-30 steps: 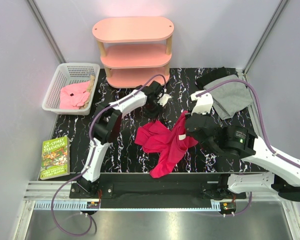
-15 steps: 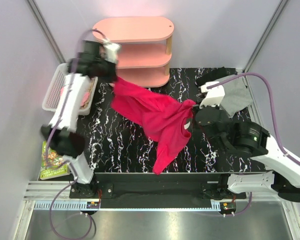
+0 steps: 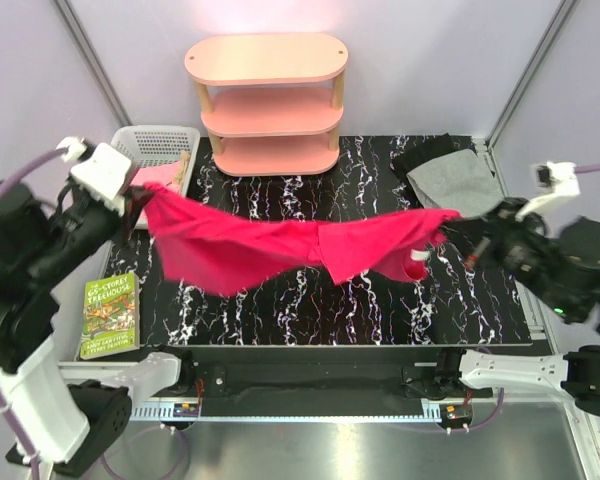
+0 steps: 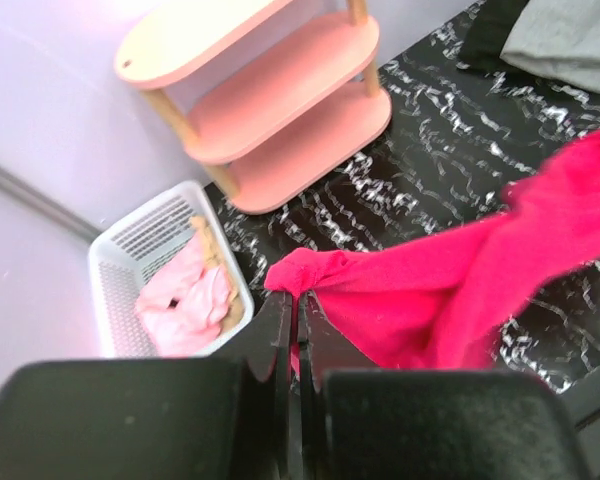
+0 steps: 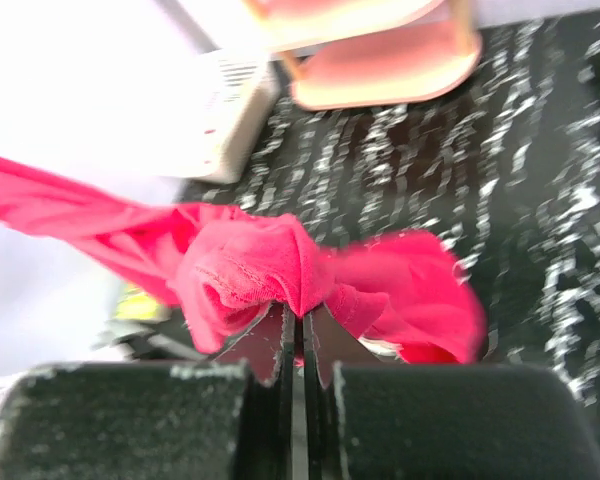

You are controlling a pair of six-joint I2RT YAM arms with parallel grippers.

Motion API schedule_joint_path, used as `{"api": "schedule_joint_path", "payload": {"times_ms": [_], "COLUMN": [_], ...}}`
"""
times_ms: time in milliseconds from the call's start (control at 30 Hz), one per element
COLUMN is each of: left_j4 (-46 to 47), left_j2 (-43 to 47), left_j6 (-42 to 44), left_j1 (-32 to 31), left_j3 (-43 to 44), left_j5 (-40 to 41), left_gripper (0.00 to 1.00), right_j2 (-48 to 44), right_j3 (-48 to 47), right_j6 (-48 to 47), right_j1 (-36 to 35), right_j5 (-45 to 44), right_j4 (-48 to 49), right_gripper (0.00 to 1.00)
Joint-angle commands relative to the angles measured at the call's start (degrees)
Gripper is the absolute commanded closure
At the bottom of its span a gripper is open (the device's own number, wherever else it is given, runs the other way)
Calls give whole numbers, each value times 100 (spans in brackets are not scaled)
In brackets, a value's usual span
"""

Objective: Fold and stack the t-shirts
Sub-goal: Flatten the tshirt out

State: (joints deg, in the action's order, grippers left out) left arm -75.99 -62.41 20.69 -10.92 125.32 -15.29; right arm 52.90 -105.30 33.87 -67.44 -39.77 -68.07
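The red t-shirt (image 3: 280, 245) is held stretched in the air above the bench (image 3: 380, 310), 1 end clenched in the left tool (image 4: 298, 305), the other in the right tool (image 5: 302, 320). The grey t-shirt (image 3: 462, 180) is seen lying at the bench's far right corner.

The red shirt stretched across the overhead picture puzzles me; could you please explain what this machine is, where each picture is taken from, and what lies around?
It is two robot arms fixed at the near edge of a black table. One picture looks down from above, behind them; the other two come from wrist cameras. The left gripper and the right gripper are shut on an end of the red t-shirt, stretching it above the table. A grey t-shirt lies at the far right corner. At left are a white basket holding pink cloth and a book; a pink shelf stands at the back.
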Motion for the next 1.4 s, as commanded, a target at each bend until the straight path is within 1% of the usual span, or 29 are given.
{"api": "schedule_joint_path", "payload": {"times_ms": [0,67,100,167,200,233,267,300,367,433,467,500,533,567,600,633,667,700,733,767,800,833,900,933,1100,1233,1300,1333,1367], "left_j4": [-1101,-1138,-981,-639,-150,108,606,829,1320,1577,1883,2016,2148,2349,2404,2448,2483,2509,2553,2675,2738,2782,2905,2931,3011,3072,3098,3116,3125], "left_j2": [352,580,685,976,1037,1073,1038,951,495,-118,-322,-533,-927,-1122,-1472,-1641,-1790,-2027,-2125,-2222,-2423,-2538,-2888,-3012,-3829,-4200,-4375,-4428,-4490], "left_j6": [348,366,348,322,322,313,313,296,261,190,155,120,111,85,76,32,14,6,-21,-30,-47,-91,-126,-161,-214,-249,-249,-258,-267], "left_j1": [19,19,19,19,19,19,19,19,19,19,19,19,37,46,72,98,107,116,116,116,116,116,116,116,134,221,265,300,327], "left_j3": [-130,-401,-942,-1682,-2486,-2886,-3621,-3924,-4556,-4787,-4919,-4938,-4947,-4895,-4842,-4789,-4684,-4657,-4639,-4639,-4622,-4595,-4464,-4402,-3928,-3734,-3655,-3629,-3576], "left_j5": [491,579,641,729,947,1053,1141,1273,1292,1151,1160,1212,1247,1300,1318,1309,1292,1257,1256,1256,1317,1335,1388,1406,1511,1520,1687,1739,1775], "left_gripper": [100,100,100,100,100,100,100,100,100,100,100,100,100,100,100,100,100,100,100,100,100,100,100,100,100,100,100,100,100], "right_j2": [-324,-395,-412,-448,-439,-404,-352,-316,-159,-35,174,316,456,719,834,940,1167,1291,1423,1720,1906,2099,2784,3187,4165,5112,5431,5685,5800], "right_j3": [-369,-290,-229,-9,78,271,386,639,895,1309,1449,1694,1888,2151,2824,3152,3390,3619,3665,3665,3578,3473,3096,3007,2594,2242,2032,1944,1864], "right_j6": [839,955,972,964,920,894,885,920,938,937,763,657,447,71,-20,-90,-256,-362,-442,-512,-513,-487,-451,-442,-319,-249,-275,-310,-380], "right_j1": [29,29,29,29,20,20,20,20,20,46,134,413,1486,2315,2932,3391,3909,4053,4316,4971,5334,5581,5873,5891,6006,6014,6014,6032,6049], "right_j5": [769,612,324,-64,-484,-697,-908,-1249,-1436,-1569,-1534,-1029,-337,592,2272,2689,2798,2738,2912,3279,3900,4150,4468,4460,4365,4442,4426,4382,4277], "right_j4": [-733,-874,-883,-804,-778,-734,-699,-681,-532,-252,-120,12,466,784,1083,1651,1866,2042,2409,2569,2823,2869,2905,2922,3177,3230,3230,3195,3169], "right_gripper": [100,100,100,100,100,100,100,100,100,100,100,100,100,100,100,100,100,100,100,100,100,100,100,100,100,100,98,91,61]}}
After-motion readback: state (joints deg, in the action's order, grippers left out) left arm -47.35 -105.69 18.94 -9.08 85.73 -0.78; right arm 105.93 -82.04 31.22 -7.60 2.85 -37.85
